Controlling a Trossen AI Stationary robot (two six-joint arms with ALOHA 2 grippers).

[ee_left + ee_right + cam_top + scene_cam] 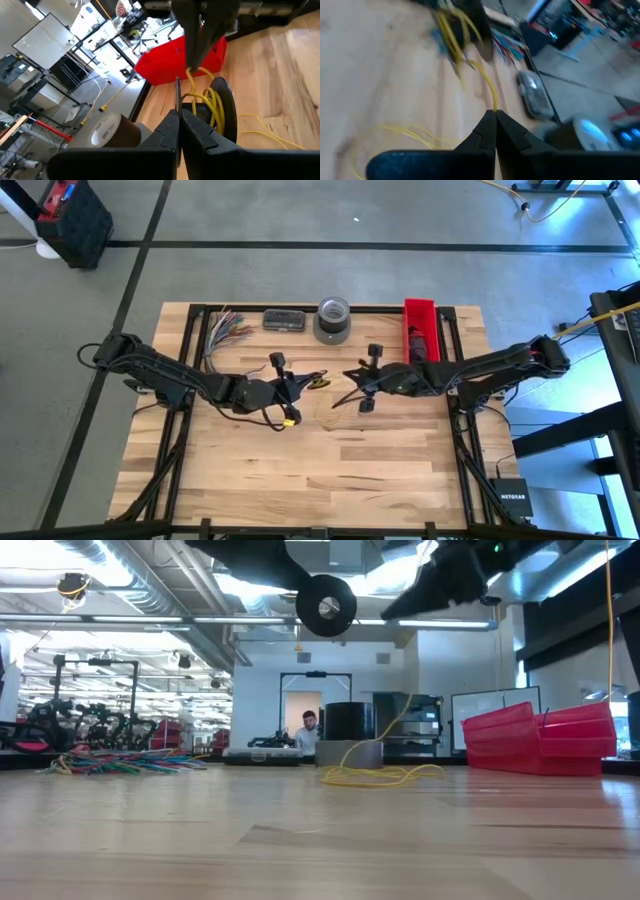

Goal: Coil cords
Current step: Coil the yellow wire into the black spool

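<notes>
A round black puck-sized spool (327,605) wound with thin yellow cord (214,107) is lifted above the table's middle; it also shows in the high view (318,382). My left gripper (178,117) is shut on it (303,383). My right gripper (495,114) stands just right of the spool (349,376), shut on the yellow cord. The cord's loose remainder (375,775) lies in slack loops on the table below (345,398). My left gripper pinches a thin black flange of the spool at its rim (177,95) between its two fingers. The spool is lifted clear of the table, standing on edge, its flat face toward the near edge. My right gripper pinches the yellow cord (494,102) between its fingertips, a short way from the spool (462,25). The fingers come level from the table's right. The cord runs from the fingers to the spool; its other part hangs slack to the table (395,132).
At the far edge stand a grey tape roll (333,318), a dark flat box (284,320), a fan of multicoloured wires (228,328) and a red bin (421,330). A person (309,728) shows far off in the room behind.
</notes>
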